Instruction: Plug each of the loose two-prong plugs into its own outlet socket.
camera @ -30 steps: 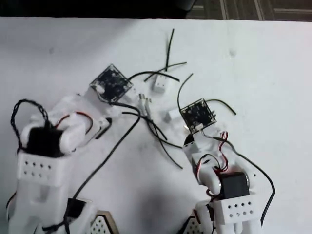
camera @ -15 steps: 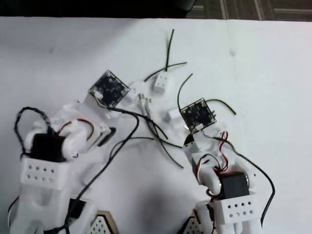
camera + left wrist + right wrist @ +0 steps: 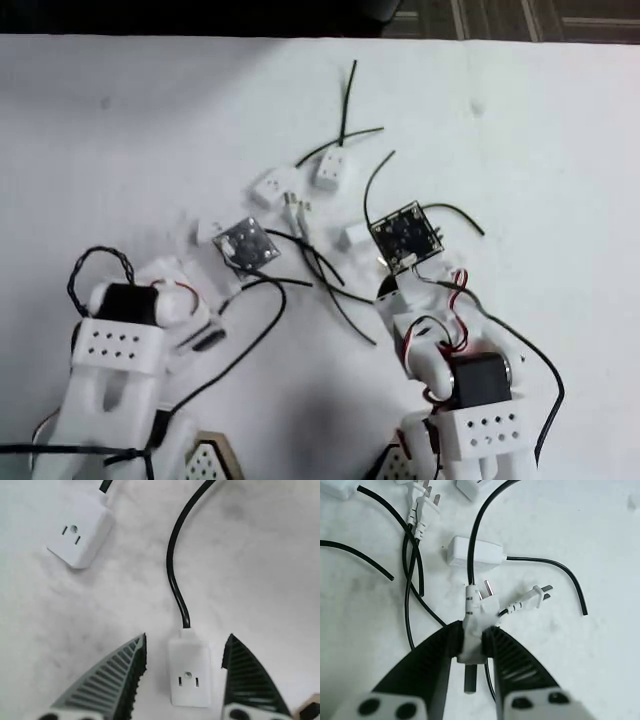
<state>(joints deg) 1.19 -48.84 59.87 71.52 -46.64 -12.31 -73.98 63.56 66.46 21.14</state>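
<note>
You are working at a robotics lab bench. Evidence: a plain white table [image 3: 560, 120] as the work surface. Two white printed arms, left arm [image 3: 110, 360] and right arm [image 3: 470, 400], carry exposed servo wiring [image 3: 455, 285]. The outlet sockets [image 3: 333, 170] sit on short cut-off cords [image 3: 345, 95] with loose ends. A perforated plywood plate [image 3: 210, 458] lies at the near edge.

The left gripper [image 3: 186, 641] points down, its fingers spread wide; the right gripper [image 3: 474, 632] clamps a plug [image 3: 480, 611].
</note>
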